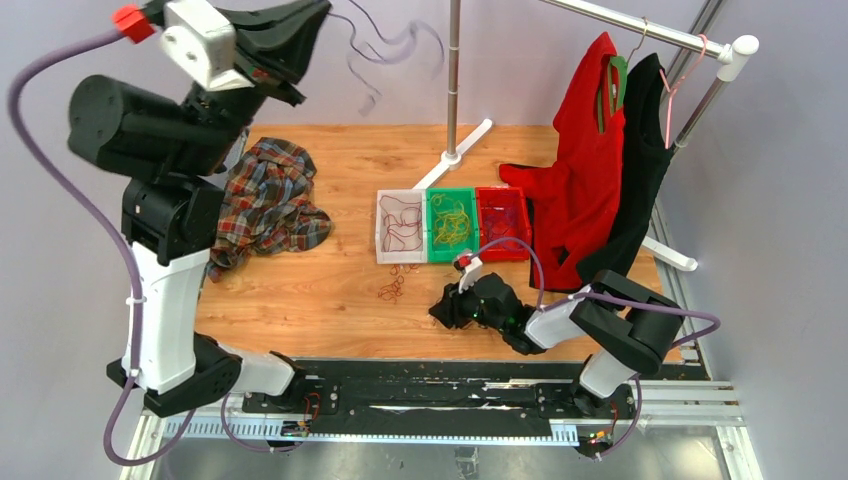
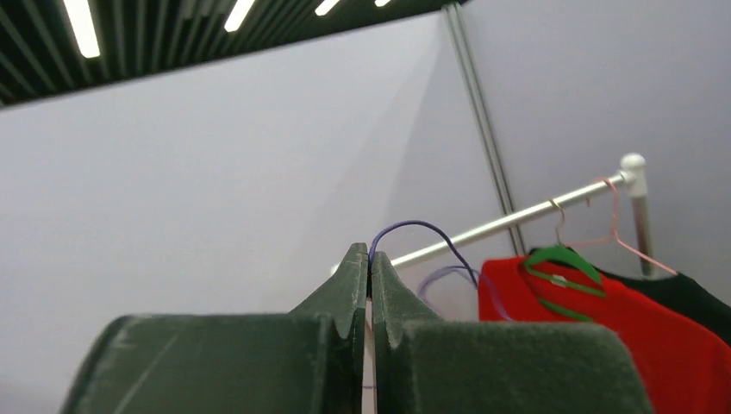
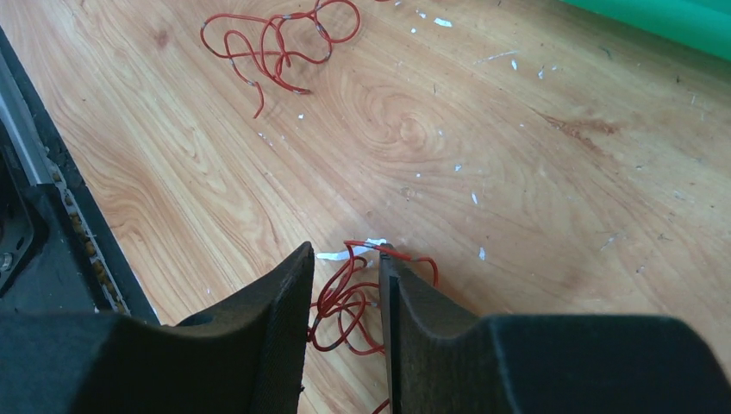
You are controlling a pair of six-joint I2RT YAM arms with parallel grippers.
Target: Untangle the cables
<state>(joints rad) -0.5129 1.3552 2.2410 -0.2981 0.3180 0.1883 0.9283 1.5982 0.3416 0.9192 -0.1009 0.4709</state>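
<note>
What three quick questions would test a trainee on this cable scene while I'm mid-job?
1. True or false: the left claw is shut on a purple cable.
2. Multiple choice: the right claw is A) raised high, B) low over the table, C) out of view.
3. Fill in: the yellow cables lie in the ___ tray.
Key: 1 true; 2 B; 3 green.

You have pale grey walls (image 1: 560,80) at twelve, nine and three o'clock. The wooden tabletop (image 1: 340,290) fills the middle, a metal garment rail (image 1: 640,27) stands at two o'clock, and ceiling strip lights (image 2: 82,26) glow overhead.
</note>
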